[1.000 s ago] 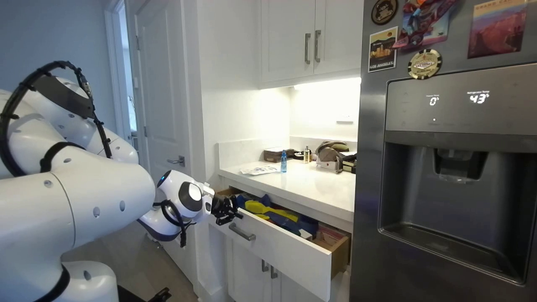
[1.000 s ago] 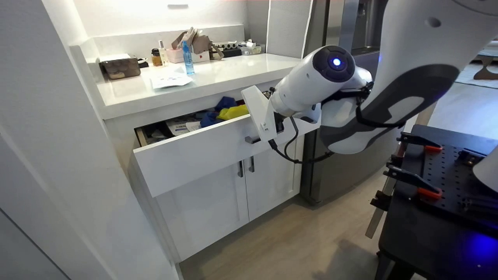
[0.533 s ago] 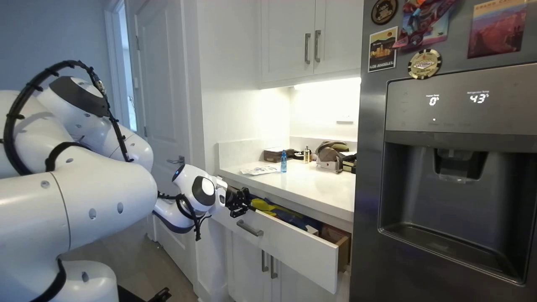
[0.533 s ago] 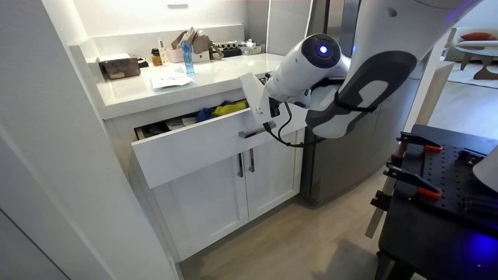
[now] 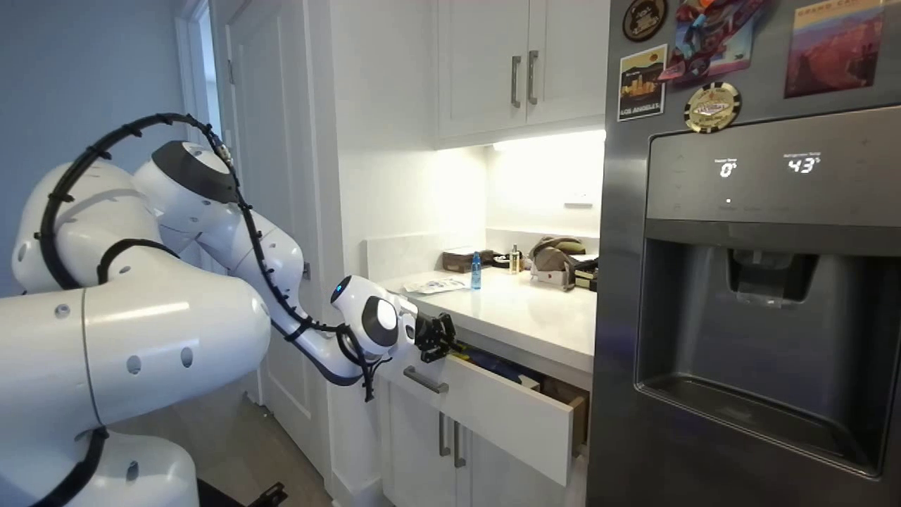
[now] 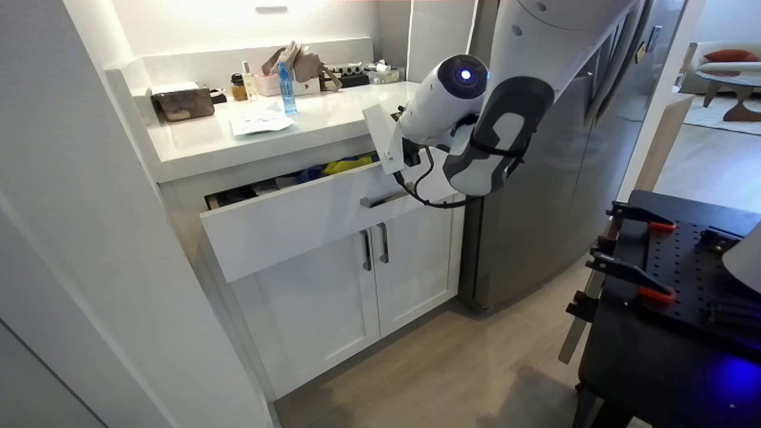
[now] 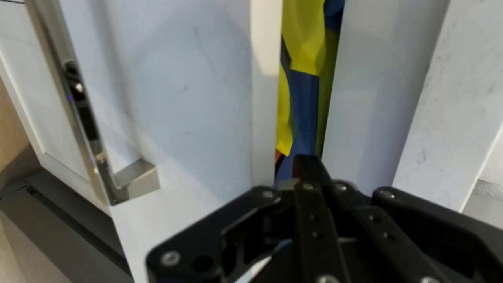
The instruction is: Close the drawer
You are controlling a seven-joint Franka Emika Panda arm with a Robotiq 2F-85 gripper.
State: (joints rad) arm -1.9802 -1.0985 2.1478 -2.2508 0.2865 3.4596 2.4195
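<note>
Your task is part done at best: the drawer [image 5: 517, 422] stands well open just at and below the fingers [image 7: 312, 173], its flat white front proud of the cabinet in both exterior views. The fingers are together, with nothing to be seen held between them, and their tips sit by the slot behind the top edge of that front; whether they touch the panel, you cannot tell from here. In the wrist view the drawer front spreads to the left of the fingers, with the slim metal bar handle [image 7: 95, 145] farther out on the same side; to their right come the white cabinet rail [image 7: 369, 98] and then the edge of the countertop [image 7: 440, 98]. Past the fingertips, yellow and blue contents [image 7: 304, 51] show in the slot, and how high they lie is unclear. Though the slot looks narrow in the wrist view, what you have left looks like a sizeable push on the front until it meets the cabinet. I'd keep the fingertips on the outer face for that, because if they slip over the edge into the slot, they could get pinched or stop the drawer.
</note>
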